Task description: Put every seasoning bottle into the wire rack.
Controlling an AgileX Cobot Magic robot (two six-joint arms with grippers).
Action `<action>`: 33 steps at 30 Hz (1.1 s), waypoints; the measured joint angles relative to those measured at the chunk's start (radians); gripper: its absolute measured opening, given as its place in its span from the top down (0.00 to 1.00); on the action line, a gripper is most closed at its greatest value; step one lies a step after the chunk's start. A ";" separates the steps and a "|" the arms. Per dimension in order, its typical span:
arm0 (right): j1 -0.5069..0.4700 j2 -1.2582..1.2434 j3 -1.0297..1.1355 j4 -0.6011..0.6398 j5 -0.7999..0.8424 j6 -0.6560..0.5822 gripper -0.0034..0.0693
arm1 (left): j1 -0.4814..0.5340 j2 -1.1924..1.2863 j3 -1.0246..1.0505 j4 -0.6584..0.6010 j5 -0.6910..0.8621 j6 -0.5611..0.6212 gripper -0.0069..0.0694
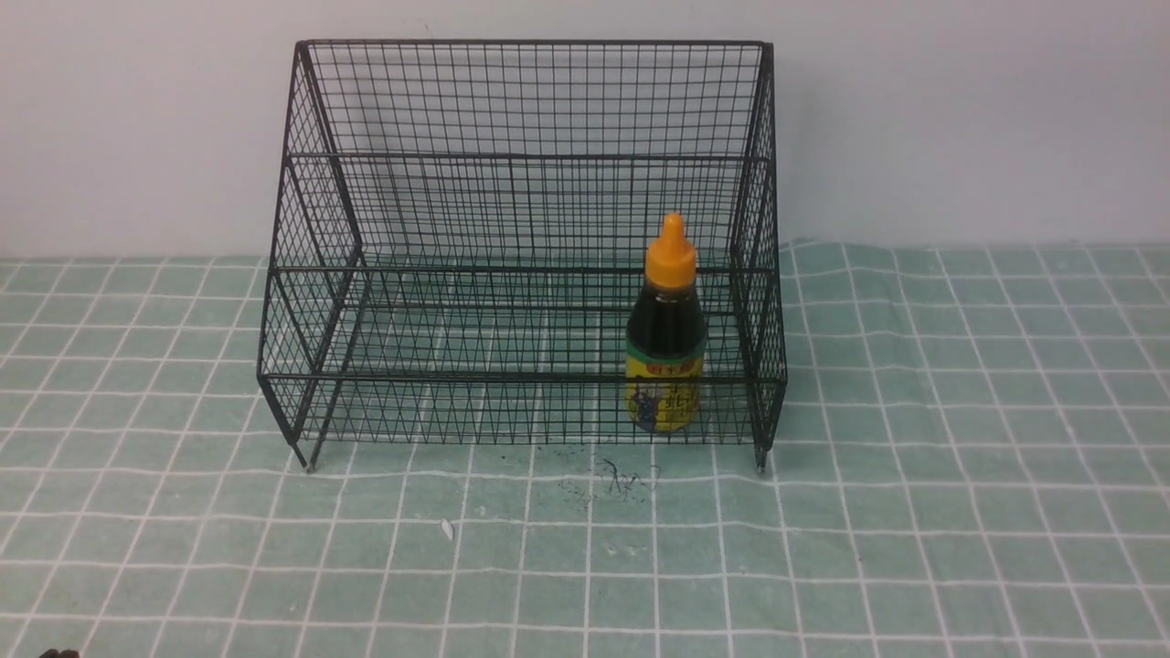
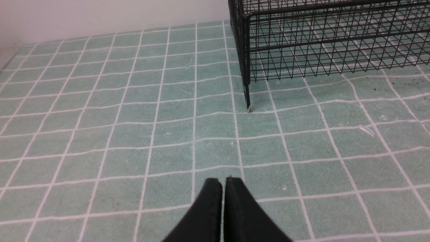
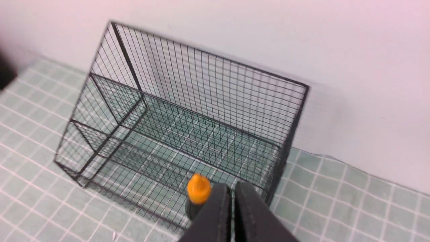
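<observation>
Jaws pressed together on left end effector (image 2: 223, 183) and right end effector (image 3: 232, 187), apparently gripping nothing.

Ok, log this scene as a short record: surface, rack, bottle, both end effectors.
surface: green cloth with white grid lines
rack: large black wire-mesh stepped rack, standing on the cloth
bottle: small dark-liquid bottle with orange nozzle cap and yellow label, upright in the rack's lowest tier, right end
left end effector: shut, empty, over bare cloth
right end effector: shut, empty
</observation>
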 joint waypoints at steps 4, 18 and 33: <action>0.000 -0.317 0.306 -0.005 -0.069 0.052 0.97 | 0.000 0.000 0.000 0.000 0.000 0.000 0.92; 0.000 -1.215 1.304 -0.037 -0.780 0.177 0.97 | 0.000 0.000 0.000 0.000 0.000 0.000 0.92; 0.000 -1.259 1.426 -0.061 -0.889 0.169 0.97 | 0.000 -0.001 0.000 0.000 0.000 0.000 0.92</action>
